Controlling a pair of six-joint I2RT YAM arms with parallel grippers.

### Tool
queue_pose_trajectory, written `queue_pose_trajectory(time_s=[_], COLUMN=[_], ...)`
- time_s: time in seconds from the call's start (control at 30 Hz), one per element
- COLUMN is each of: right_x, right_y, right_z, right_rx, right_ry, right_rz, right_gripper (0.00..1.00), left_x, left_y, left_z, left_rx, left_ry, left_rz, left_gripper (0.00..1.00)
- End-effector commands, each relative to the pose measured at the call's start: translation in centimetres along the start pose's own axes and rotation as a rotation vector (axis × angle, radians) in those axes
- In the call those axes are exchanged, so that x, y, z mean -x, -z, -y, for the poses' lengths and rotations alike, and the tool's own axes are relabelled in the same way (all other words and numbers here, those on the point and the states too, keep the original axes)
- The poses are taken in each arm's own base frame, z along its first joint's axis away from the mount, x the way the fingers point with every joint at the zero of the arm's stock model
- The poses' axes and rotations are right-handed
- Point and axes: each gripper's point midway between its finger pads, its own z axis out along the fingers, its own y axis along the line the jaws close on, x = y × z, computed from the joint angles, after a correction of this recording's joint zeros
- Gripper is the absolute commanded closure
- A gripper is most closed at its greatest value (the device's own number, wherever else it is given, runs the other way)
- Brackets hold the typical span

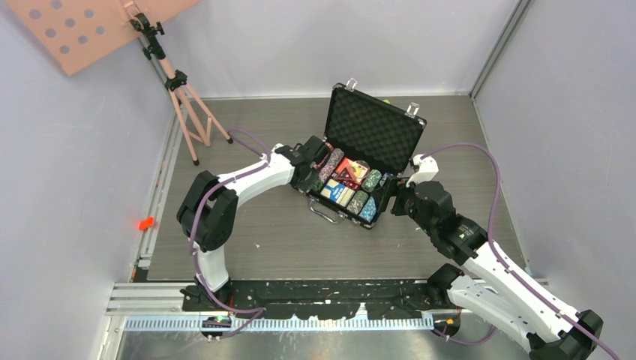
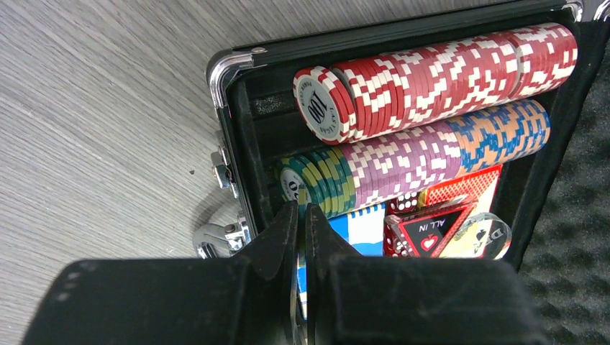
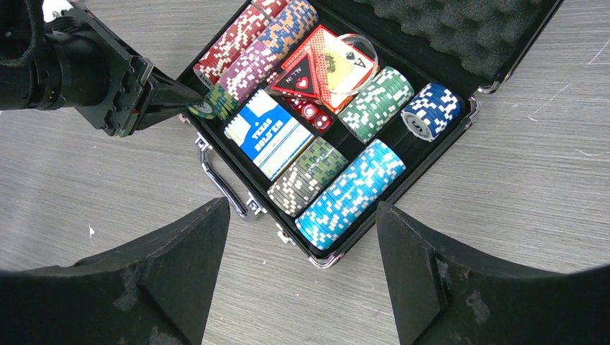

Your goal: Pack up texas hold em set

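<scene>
Black and nearly shut, with a thin green-and-yellow chip edge-on between its tips, the left tool (image 2: 302, 213) reaches low into the briefcase (image 2: 229, 68). Its point is at the end of the green-and-yellow chips (image 2: 325, 181) that head the purple row; whether it leans on them I cannot tell. Just beside lie the blue deck (image 3: 277, 133), the red dice (image 3: 311, 111) and the red deck (image 3: 327, 61), which carries a triangular ALL IN marker (image 3: 296, 77) and a clear disc (image 2: 493, 231). The right tool (image 3: 301, 208) is spread wide and holds nothing, near the corner where the light-blue chips (image 3: 349, 194) lie. The foam lid (image 3: 446, 21) stands open on the grey surface (image 3: 518, 165).

Everything but the held chip looks seated, so closing seems to be what remains after it. A sideways drag as the left tool lifts out could tip the end chips from their channel. The loose marker and disc could slide and foul the lid. A lid pushed from one corner may skid the whole case.
</scene>
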Motion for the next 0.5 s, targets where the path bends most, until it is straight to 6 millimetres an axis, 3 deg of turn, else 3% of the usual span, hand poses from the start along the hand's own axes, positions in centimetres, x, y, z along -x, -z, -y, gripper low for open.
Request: queue_pose_trajectory(time_s=[0.0,0.23,0.47], right_x=[1.57,1.5,1.84], right_y=[0.23,0.17,0.31], right_z=[-0.81,-0.94,-0.38], right_rx=[0.031,0.036,-0.007], right_ry=[-0.004,-0.005,-0.015], right_rz=[0.058,0.051,0.049], right_gripper=[0.2,0.19,0.2], left_x=[0.91,0.78,1.52], left_y=[-0.12,-0.51,0.39], left_z=[-0.14,-0.12,0.52], left_rx=[0.009,0.008,-0.023], left_ry=[0.017,0.006,-0.022], left_rz=[0.031,0.016,0.022], left_gripper=[0.97,0.73,0.66])
